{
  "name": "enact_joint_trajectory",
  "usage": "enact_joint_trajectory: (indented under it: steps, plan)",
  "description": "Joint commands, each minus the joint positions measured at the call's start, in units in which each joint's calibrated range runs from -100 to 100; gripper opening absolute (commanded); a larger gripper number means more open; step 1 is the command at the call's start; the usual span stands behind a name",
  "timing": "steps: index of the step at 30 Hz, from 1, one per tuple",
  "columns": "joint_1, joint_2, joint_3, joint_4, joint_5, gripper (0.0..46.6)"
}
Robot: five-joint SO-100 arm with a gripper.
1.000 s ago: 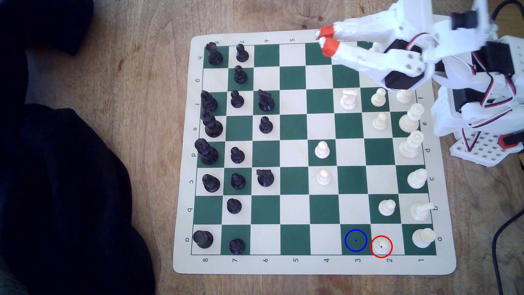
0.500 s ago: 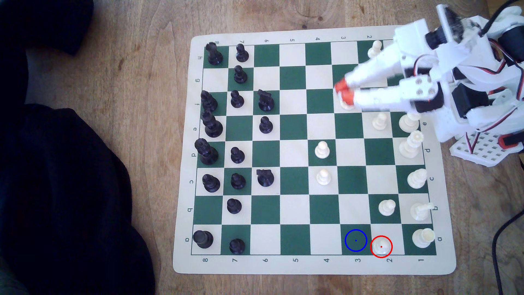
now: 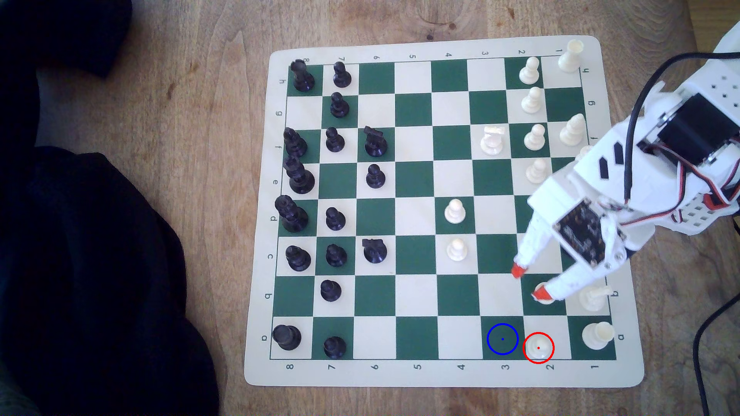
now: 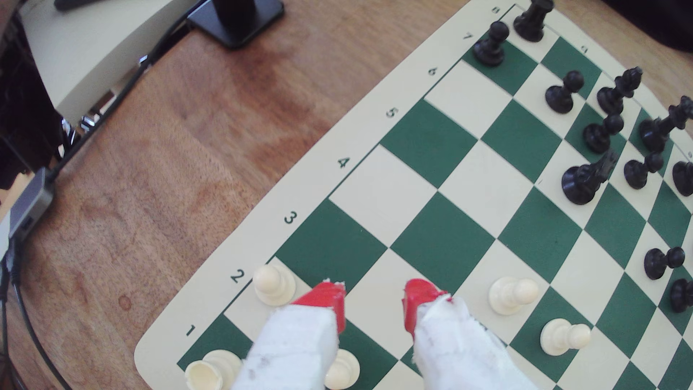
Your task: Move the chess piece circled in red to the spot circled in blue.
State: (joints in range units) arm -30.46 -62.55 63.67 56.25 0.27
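The exterior view adds rings: red around the cream ball-headed pawn [image 3: 538, 347], blue on the green square [image 3: 502, 339] at its nine o'clock. Gripper [image 3: 529, 283], red-tipped, spread, holds nothing.

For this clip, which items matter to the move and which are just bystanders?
Part of the job:
white pawn in the red ring
blue-ringed green square
gripper, open

Just there:
white rook
white knight
black pawns
dark cloth
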Motion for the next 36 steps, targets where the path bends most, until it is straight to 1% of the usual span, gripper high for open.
enact_joint_trajectory:
  steps: [1,4,7,10,15,20,31,36]
  plan:
    - [-4.5,4.3,-4.3,0.4,-0.3,13.8]
    - [-6.8,7.4,-4.7,-0.2,-1.1,14.0]
    - [-7.2,11.0,-4.9,-2.4,-1.3,13.0]
    - [-7.2,14.0,-4.9,-4.3,-1.5,13.1]
    - [-6.8,18.5,-5.0,-8.3,-2.1,16.1]
    - [-7.2,21.0,-6.4,-9.7,-2.4,18.0]
    - [-9.2,27.7,-8.7,-11.9,-3.2,15.8]
    - [-8.8,31.0,-9.0,-13.7,-3.2,15.3]
